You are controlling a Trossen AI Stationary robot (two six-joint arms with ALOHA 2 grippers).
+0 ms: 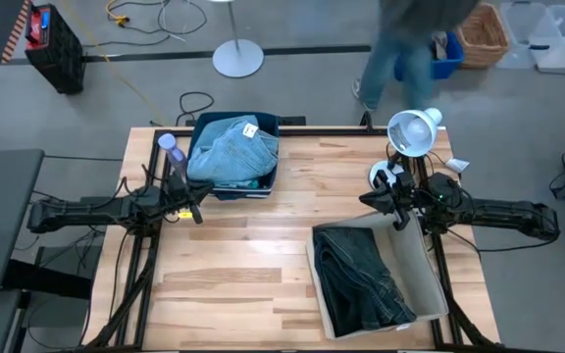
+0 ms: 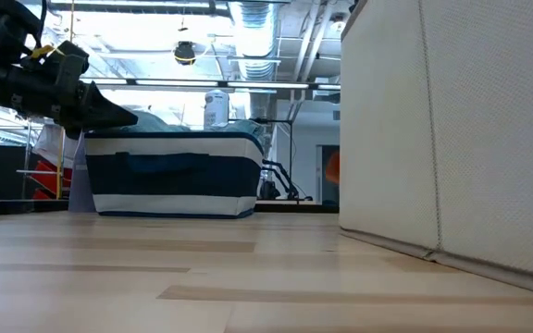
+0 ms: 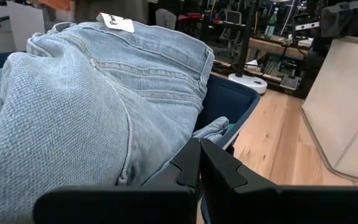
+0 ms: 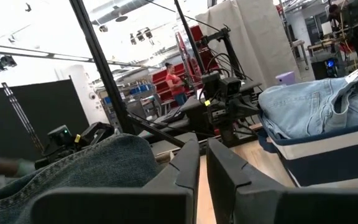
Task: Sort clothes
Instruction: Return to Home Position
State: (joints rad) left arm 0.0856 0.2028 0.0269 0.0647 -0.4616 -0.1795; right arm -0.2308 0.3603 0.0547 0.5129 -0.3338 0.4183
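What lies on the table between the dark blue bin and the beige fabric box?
Nothing; in the high view only bare wooden table shows between the dark blue bin and the beige fabric box.

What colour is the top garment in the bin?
Light blue denim; the left wrist view shows it best.

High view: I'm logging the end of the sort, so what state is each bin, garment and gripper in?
light blue denim piece: heaped in the bin, rising above its rim
dark blue bin: upright on the table, full
dark jeans: lying inside the box
beige fabric box: open-topped, holding the jeans
left gripper: shut, empty, beside the bin
right gripper: slightly open, empty, at the box's far end
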